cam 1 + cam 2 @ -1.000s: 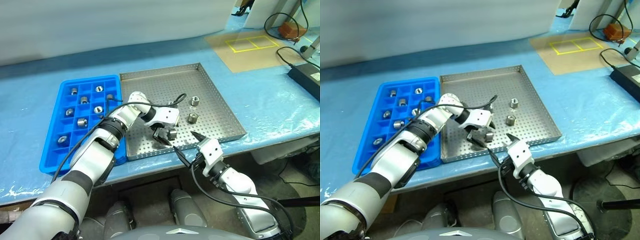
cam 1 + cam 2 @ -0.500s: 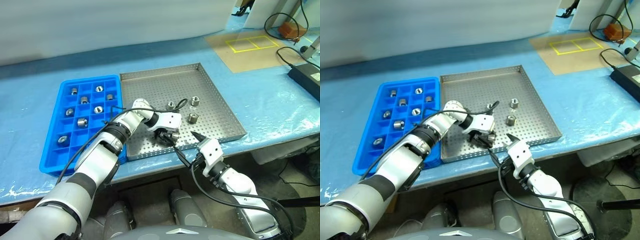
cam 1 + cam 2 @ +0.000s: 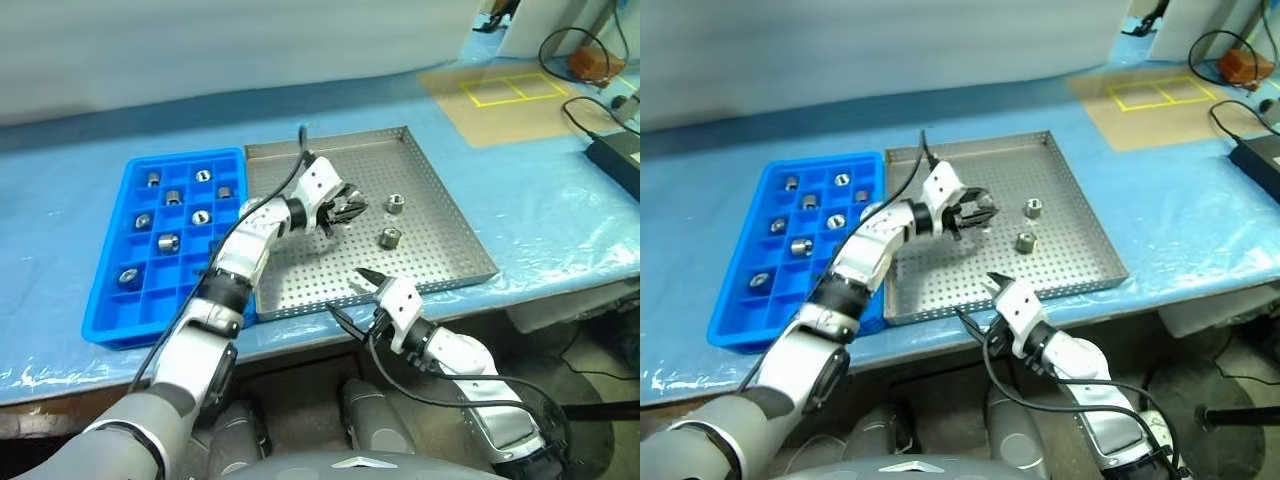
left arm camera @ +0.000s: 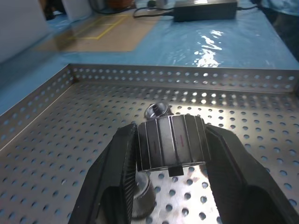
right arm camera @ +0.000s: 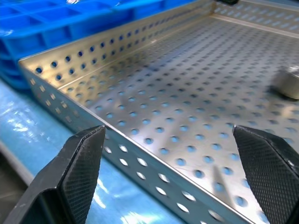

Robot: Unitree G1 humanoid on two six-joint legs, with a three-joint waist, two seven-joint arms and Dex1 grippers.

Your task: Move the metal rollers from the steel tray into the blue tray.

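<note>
Steel roller [image 4: 171, 143] clamped sideways in left end effector [image 3: 343, 208] over steel tray [image 3: 440, 210], blue tray [image 3: 110, 300] lying leftward; right end effector [image 3: 350, 295] spread apart.

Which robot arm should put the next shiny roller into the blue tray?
Probably the left. The left gripper is already shut on a metal roller above the steel tray, beside the blue tray. The right gripper is open and holds nothing at the steel tray's near edge.
</note>
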